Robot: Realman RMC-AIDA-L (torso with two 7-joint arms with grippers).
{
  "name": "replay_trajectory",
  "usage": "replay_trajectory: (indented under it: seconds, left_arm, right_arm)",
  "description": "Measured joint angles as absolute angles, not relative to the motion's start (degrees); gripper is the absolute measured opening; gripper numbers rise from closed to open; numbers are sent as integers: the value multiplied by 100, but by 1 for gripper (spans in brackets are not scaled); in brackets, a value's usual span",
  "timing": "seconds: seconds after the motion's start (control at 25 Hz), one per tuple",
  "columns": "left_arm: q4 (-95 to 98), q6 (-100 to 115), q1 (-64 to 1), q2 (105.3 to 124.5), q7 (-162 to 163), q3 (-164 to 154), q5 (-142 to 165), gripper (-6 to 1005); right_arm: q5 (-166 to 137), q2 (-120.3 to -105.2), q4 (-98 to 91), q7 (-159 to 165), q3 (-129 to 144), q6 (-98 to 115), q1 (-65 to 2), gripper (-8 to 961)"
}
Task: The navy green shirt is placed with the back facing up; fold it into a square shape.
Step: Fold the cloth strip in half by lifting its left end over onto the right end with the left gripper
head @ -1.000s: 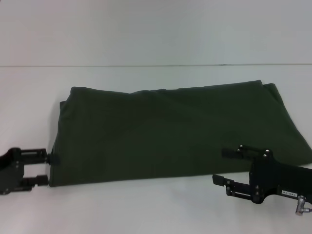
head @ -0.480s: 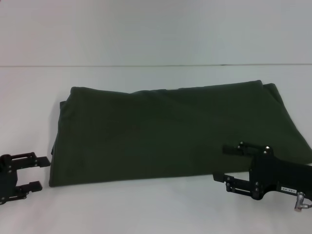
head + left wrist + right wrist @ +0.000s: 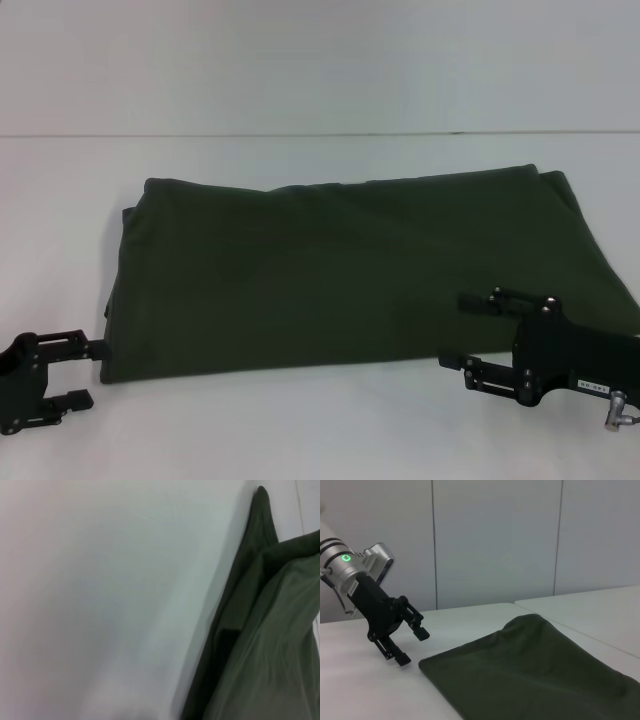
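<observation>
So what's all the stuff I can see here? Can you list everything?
navy green shirt: one, dark olive green, folded into a wide band, lying flat across the middle of the table.
table: one, white, under the shirt.
wall: pale grey panels, behind the table.
left gripper: one, black, open, at the shirt's near left corner.
right gripper: one, black, open, over the shirt's near edge on the right.
</observation>
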State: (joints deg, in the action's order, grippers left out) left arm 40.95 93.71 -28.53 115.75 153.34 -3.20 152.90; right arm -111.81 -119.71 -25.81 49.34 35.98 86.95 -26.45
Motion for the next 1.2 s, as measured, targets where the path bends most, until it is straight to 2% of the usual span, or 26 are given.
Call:
replay_trajectory:
  seconds: [1.2]
  left_arm:
    - [3472, 8658, -3134, 11528, 15509, -316, 15249, 716]
  right_arm:
    - [-11179, -11971, -2584, 4957, 3640, 8739, -2695, 724]
